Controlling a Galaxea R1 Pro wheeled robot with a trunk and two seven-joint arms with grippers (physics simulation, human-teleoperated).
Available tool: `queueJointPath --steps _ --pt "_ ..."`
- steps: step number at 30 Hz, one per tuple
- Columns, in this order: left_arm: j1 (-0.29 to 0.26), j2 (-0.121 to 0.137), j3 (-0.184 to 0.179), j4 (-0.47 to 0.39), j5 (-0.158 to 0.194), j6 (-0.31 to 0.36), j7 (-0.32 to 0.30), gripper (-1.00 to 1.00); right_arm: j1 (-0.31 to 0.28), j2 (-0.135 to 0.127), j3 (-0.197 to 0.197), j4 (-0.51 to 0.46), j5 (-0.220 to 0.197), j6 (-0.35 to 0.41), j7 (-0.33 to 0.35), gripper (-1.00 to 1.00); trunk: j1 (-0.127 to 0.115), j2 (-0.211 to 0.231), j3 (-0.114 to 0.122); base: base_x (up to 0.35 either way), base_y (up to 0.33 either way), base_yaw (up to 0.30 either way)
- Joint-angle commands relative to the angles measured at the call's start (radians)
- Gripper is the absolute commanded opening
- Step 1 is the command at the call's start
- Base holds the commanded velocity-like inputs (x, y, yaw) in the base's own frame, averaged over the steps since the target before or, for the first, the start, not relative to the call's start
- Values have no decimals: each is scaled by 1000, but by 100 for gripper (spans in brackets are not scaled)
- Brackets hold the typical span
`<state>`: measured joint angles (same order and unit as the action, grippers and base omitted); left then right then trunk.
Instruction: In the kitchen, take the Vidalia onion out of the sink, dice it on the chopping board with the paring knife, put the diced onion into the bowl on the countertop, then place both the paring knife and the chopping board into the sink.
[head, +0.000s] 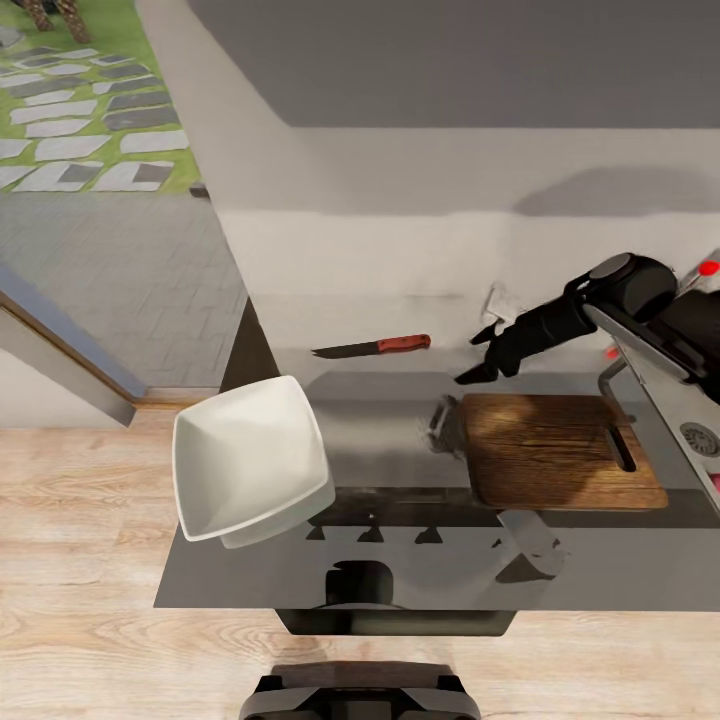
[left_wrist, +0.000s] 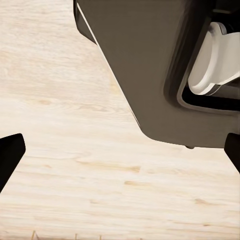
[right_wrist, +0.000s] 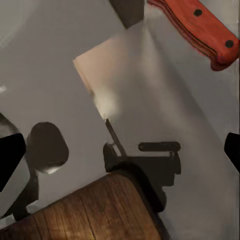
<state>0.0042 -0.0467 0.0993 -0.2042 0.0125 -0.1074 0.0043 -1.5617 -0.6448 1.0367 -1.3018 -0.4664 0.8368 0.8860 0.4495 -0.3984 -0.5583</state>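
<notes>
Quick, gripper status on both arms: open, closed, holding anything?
Left gripper: open, fingertips wide apart, nothing between them, wooden floor below.
Right gripper: open and empty, over the countertop between the paring knife and chopping board.

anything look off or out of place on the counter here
The bowl sits tilted at the left end of the countertop, its corner overhanging the edge above the floor. The chopping board lies flat and bare, and the paring knife lies flat near the wall.

Bowl left of board, knife behind.
</notes>
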Motion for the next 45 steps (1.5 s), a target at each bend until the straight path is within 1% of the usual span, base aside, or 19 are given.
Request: queueJointPath --steps 1,3,5,9,11,15,24,43,45 --pt "0 -1 5 -1 1 -1 0 100 -2 0 6 -1 9 19 -1 100 1 -2 -1 0 0 0" --pt "0 -1 5 -1 1 -1 0 100 -2 3 12 -1 54 61 -1 100 1 -2 -1 0 0 0" --pt "0 -1 5 -1 1 -1 0 100 -1 5 16 -1 72 79 0 100 1 -2 -1 0 0 0" --pt "0 -1 5 -1 1 -1 0 100 -1 7 19 -1 85 107 1 100 1 -2 -1 0 0 0" --pt "0 -1 5 -1 1 -1 0 100 -2 8 13 -2 93 142 2 100 1 -2 -1 0 0 0" --pt "0 -1 5 -1 1 -1 0 100 -2 8 7 -15 96 155 2 100 1 -2 -1 9 0 0" --pt "0 -1 5 -1 1 -1 0 100 -3 8 4 -28 97 163 1 100 1 -2 -1 157 0 0" --pt "0 -1 5 -1 1 -1 0 100 -3 8 6 -28 97 165 1 100 1 -2 -1 3 0 0" --pt "0 -1 5 -1 1 -1 0 100 -3 13 7 -29 98 165 1 100 1 -2 -1 0 0 0"
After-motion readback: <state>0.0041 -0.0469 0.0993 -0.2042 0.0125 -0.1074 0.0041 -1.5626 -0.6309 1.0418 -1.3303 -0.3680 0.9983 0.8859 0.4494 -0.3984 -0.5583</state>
